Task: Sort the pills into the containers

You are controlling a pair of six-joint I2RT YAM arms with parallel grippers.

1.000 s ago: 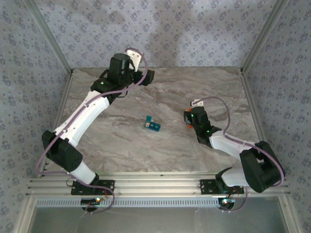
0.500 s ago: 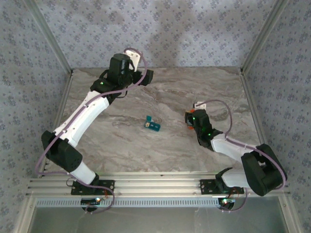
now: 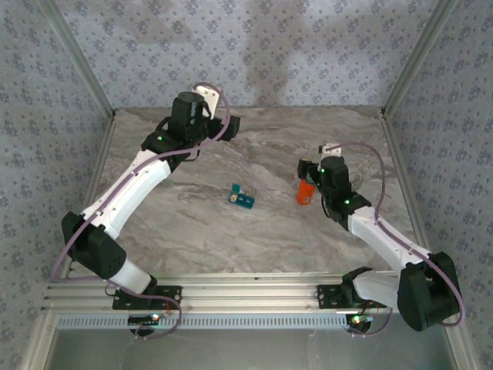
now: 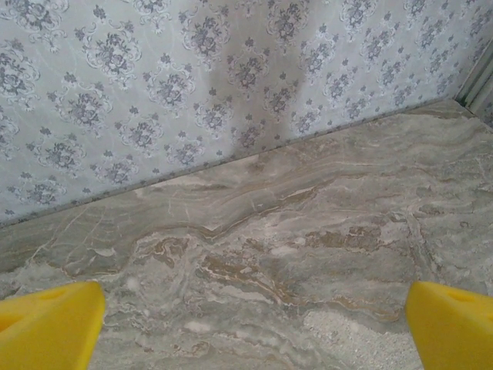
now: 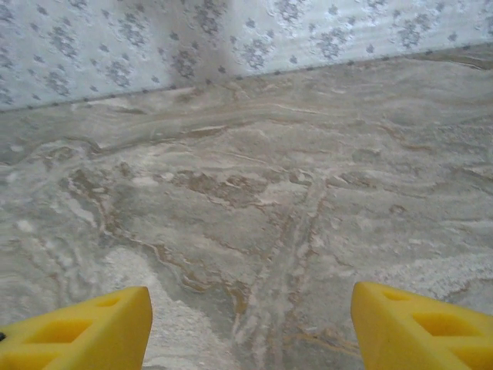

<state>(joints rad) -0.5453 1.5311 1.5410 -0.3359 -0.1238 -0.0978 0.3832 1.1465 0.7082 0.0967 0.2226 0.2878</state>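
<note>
Lying near the middle of the marble tabletop [image 3: 192,239], the teal containers [image 3: 242,199] have a small flap standing up at their left end, and an orange bottle [image 3: 305,193] stands upright well to their right. Right of the containers and a little farther back, the right claw [image 3: 310,171] hangs above the bottle, its yellow fingers [image 5: 77,327] spread apart over bare marble. Far behind the containers and slightly left, close to the patterned back wall [image 4: 192,77], the left claw [image 3: 233,123] gapes at its widest, gripping nothing.

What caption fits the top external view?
Teal containers mid-table, orange bottle near the right gripper, left gripper near the back wall.
</note>
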